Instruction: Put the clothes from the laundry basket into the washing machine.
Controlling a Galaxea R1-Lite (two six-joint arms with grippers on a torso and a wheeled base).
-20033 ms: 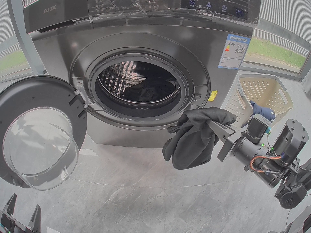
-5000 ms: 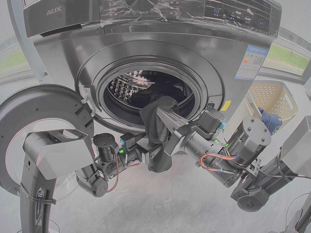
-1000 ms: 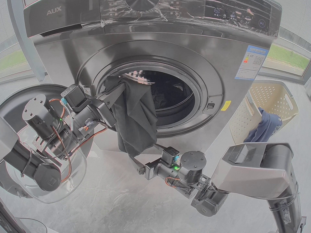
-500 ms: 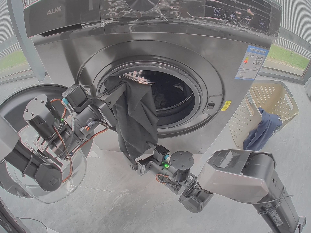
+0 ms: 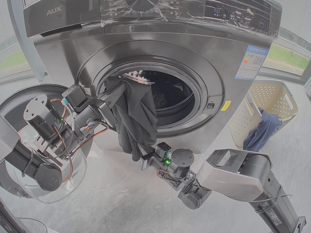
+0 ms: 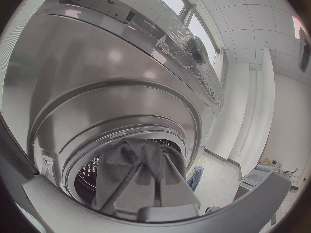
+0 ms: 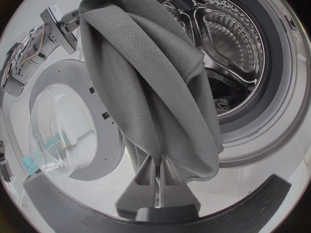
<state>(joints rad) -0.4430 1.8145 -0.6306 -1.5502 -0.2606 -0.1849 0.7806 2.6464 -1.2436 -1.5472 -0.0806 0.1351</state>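
A dark grey garment (image 5: 134, 114) hangs in front of the left side of the washing machine's open drum (image 5: 165, 96). My left gripper (image 5: 120, 88) is shut on its top edge at the drum's left rim; the left wrist view has the garment (image 6: 129, 160) bunched over the gripper (image 6: 157, 173). My right gripper (image 5: 137, 154) is shut on the garment's lower hem, below the door opening; in the right wrist view the gripper (image 7: 158, 165) pinches the cloth (image 7: 152, 81). Dark clothes (image 5: 165, 97) lie inside the drum. A blue garment (image 5: 264, 130) hangs over the beige laundry basket (image 5: 269, 97) at the right.
The machine's round door (image 5: 19, 139) stands swung open at the left, behind my left arm. The grey tiled floor (image 5: 113, 198) stretches in front of the machine. The basket leans against the machine's right side.
My right gripper has moved down and left under the hanging garment and shut on its lower hem. The left gripper has moved across and shut on the garment's top edge.
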